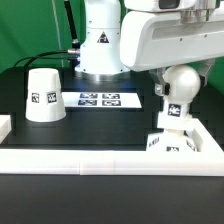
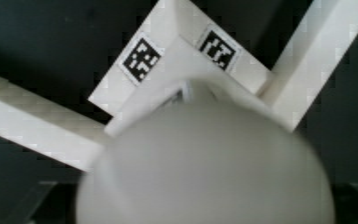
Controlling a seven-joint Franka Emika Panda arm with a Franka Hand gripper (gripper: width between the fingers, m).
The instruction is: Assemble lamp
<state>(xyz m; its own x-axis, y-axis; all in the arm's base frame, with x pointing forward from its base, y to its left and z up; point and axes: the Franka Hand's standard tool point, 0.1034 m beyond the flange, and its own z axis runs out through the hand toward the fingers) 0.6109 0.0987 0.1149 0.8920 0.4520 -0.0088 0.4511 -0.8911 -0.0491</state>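
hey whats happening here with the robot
The arm is putting a lamp together. The ball-shaped bulb sits right under the arm, above the base, near the white rail. The gripper itself is partly visible. The shade stands apart on the exterior view's left, beside the marker board.

The bulb (image 1: 179,86) sits right on top of the base (image 1: 170,136), so nothing can pass between them. A white wall (image 1: 110,159) runs along the front and fences the base in. The shade (image 1: 43,97) stands well apart on the exterior view's left, with the marker board right beside it. The marker board (image 1: 106,99) lies flat between them. Up close, the bulb (image 2: 202,160) blocks the lower middle of the wrist view.
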